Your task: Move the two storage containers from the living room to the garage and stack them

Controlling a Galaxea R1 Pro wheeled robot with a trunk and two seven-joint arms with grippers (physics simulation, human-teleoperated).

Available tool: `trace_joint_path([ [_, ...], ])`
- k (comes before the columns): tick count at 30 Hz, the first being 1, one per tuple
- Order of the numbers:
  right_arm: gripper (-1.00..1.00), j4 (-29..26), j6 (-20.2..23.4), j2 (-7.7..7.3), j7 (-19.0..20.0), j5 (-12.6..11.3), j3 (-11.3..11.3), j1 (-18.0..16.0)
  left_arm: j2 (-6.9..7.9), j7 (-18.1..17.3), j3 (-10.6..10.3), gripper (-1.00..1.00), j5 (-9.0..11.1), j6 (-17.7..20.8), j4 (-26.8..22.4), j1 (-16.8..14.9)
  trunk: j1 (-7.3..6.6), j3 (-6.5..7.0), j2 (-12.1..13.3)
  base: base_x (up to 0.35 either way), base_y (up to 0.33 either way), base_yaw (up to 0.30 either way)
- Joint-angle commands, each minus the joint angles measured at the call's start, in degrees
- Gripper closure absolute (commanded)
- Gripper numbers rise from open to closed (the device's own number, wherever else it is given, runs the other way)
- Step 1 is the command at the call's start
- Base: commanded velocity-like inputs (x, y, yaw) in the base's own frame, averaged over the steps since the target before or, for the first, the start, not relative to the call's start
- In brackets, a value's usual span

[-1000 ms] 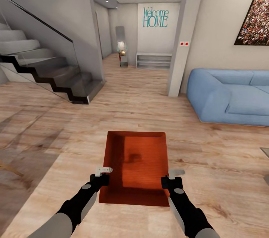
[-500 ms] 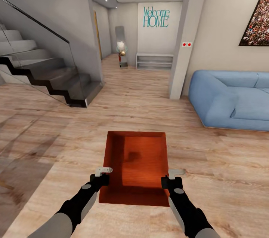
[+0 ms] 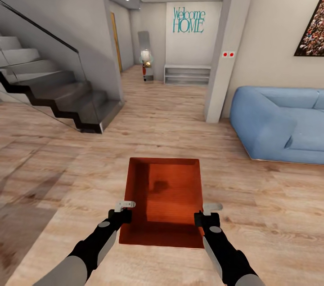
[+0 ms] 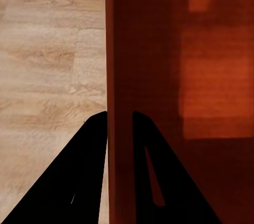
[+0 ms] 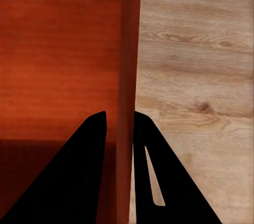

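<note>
One orange-red storage container (image 3: 166, 196) hangs level in front of me above the light wood-plank floor (image 3: 67, 173) of the living room. My left gripper (image 3: 123, 214) is shut on its left wall near the middle. My right gripper (image 3: 204, 216) is shut on the right wall opposite. In the left wrist view the left gripper (image 4: 119, 113) pinches the thin wall, one finger inside and one outside, beside the ribbed bottom of the container (image 4: 211, 76). The right gripper (image 5: 119, 113) holds the container (image 5: 58, 49) the same way. The other container and the garage are out of view.
A dark staircase with a glass rail (image 3: 54, 92) rises at the left. A blue sofa (image 3: 279, 124) stands at the right beside a white pillar (image 3: 222, 52). Between them a hallway runs to a wall lettered "Welcome HOME" (image 3: 188, 20) with a low shelf (image 3: 186, 73).
The whole view has shifted as the camera moved forward: stairs slid left, sofa and pillar slid right. The container and both grippers keep the same place in the view.
</note>
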Motion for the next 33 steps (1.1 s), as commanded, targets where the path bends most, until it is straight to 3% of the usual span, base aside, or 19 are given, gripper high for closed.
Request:
trace_joint_path([
  [1, 1.00, -0.3, 0.5, 1.56, -0.5, 0.9, -0.3, 0.0, -0.02, 0.5, -0.5, 1.00, 0.5, 0.2, 0.0, 0.0, 0.03, -0.05, 0.0, 0.337, 0.000, 0.000],
  [33, 1.00, -0.3, 0.5, 1.63, -0.5, 0.9, -0.2, 0.0, -0.02, 0.5, -0.5, 1.00, 0.5, 0.2, 0.0, 0.0, 0.03, -0.05, 0.0, 0.337, 0.000, 0.000],
])
